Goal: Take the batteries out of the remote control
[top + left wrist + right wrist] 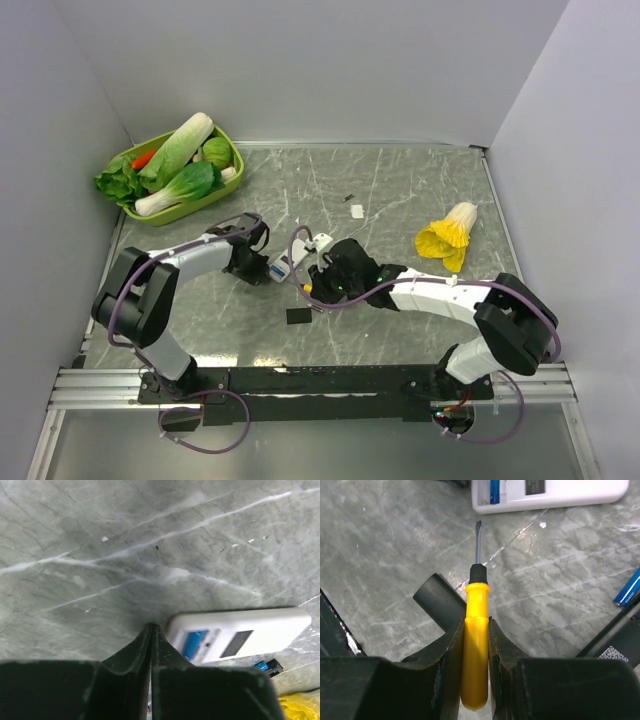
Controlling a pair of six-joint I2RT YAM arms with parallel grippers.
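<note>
The white remote (pixel 284 266) lies back-up with its battery bay open; one blue battery (pixel 195 644) sits in the bay, also seen in the right wrist view (pixel 494 491). Another blue battery (pixel 627 587) lies loose on the table. I cannot make out a yellow battery. My left gripper (pixel 151 628) is shut and empty, its tips on the table just left of the remote (pixel 250 632). My right gripper (pixel 476 622) is shut on a yellow-handled screwdriver (pixel 476 605), whose blade points at the remote's near edge (pixel 550 497), a little short of it.
A black cover plate (pixel 297 316) lies near the right gripper, also seen in the right wrist view (pixel 437 597). A black flat object with a QR label (pixel 615 645) lies to the right. A green basket of vegetables (pixel 178 165) stands back left; a yellow toy vegetable (pixel 448 238) lies right.
</note>
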